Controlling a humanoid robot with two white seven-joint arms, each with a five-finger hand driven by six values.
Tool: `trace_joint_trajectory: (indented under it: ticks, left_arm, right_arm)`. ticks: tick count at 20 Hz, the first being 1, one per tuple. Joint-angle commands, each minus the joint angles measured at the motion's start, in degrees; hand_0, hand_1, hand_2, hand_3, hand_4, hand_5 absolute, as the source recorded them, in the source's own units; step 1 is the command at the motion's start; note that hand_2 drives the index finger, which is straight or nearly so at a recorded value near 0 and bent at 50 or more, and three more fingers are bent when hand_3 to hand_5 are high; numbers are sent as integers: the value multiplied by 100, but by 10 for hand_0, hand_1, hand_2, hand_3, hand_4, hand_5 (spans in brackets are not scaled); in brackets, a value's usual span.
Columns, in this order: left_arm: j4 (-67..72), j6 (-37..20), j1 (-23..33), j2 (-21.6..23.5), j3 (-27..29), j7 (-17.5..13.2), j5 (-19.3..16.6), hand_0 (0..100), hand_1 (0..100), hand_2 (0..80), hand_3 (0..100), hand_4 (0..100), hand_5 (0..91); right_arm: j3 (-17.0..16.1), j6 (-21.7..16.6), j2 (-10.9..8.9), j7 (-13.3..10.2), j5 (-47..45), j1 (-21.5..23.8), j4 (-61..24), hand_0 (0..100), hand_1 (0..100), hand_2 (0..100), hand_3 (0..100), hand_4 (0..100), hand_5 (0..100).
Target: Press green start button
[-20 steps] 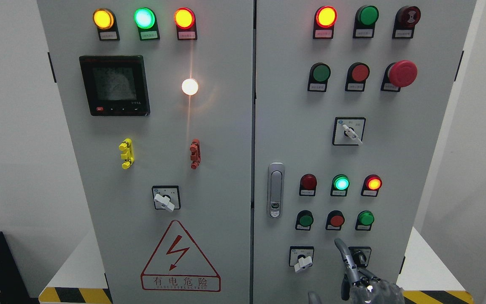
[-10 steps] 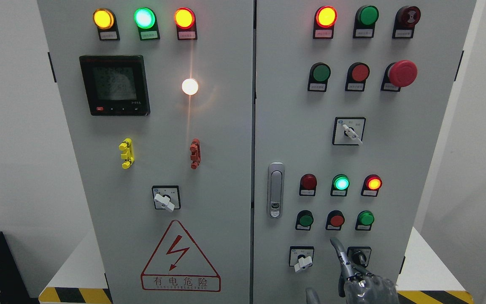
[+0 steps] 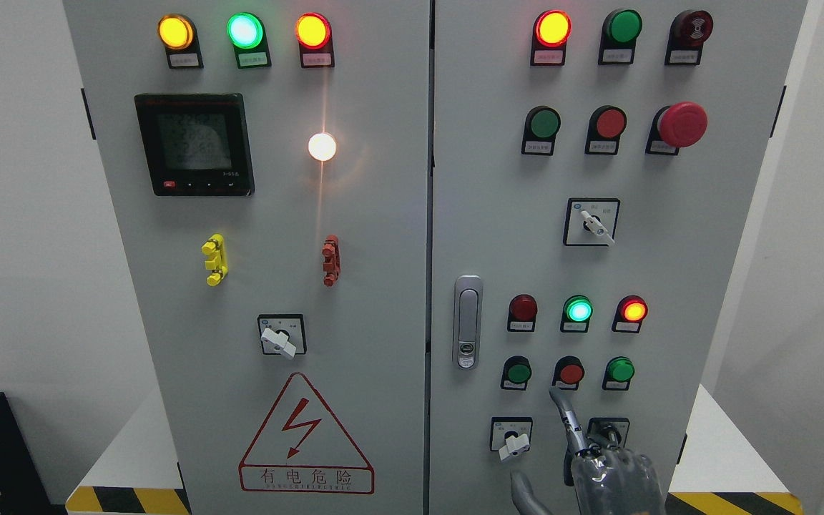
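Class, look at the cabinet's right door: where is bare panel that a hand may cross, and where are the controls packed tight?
Bare: the strip between the rotary switch and the lamp row, and beside the door handle. Crowded: the low button row, where the right hand points a finger just under the red button, green buttons on both sides.

up and to the left of the right hand [image 3: 609, 476], on the left cabinet door [image 3: 376, 214], a red-bordered warning triangle [image 3: 305, 433] with a lightning bolt carries the characters 有电危险 along its base. the smaller latin line beneath them is too small to make out. the label plates [image 3: 616, 55] under the lamps and buttons, and the figures on the meter screen [image 3: 194, 143], are too blurred to read.
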Motion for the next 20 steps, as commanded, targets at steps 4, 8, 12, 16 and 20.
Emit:
trace_joint_trajectory:
  ticks: [4, 8, 12, 16, 20]
  left_arm:
    - [-158, 3, -132, -1, 0, -5, 0, 120, 556, 0, 0, 0, 0]
    - [-158, 3, -132, -1, 0, -5, 0, 120, 556, 0, 0, 0, 0]
    - [-158, 3, -132, -1, 0, -5, 0, 120, 556, 0, 0, 0, 0]
    - [-158, 3, -132, -1, 0, -5, 0, 120, 556, 0, 0, 0, 0]
    - [-158, 3, -132, 8, 0, -5, 0, 120, 556, 0, 0, 0, 0]
  right_arm:
    - [170, 8, 15, 42, 4, -300, 578, 358, 338, 0, 905, 854, 1000]
    - [179, 16, 15, 50, 4, -396, 657, 363, 338, 0, 905, 854, 1000]
    - [170, 25, 15, 50, 4, -484, 771, 366, 337, 0, 905, 853, 1000]
    - [170, 69, 15, 59, 4, -581, 877, 369, 337, 0, 905, 853, 1000]
    - [161, 87, 15, 59, 4, -643, 965, 370, 338, 0, 905, 851, 1000]
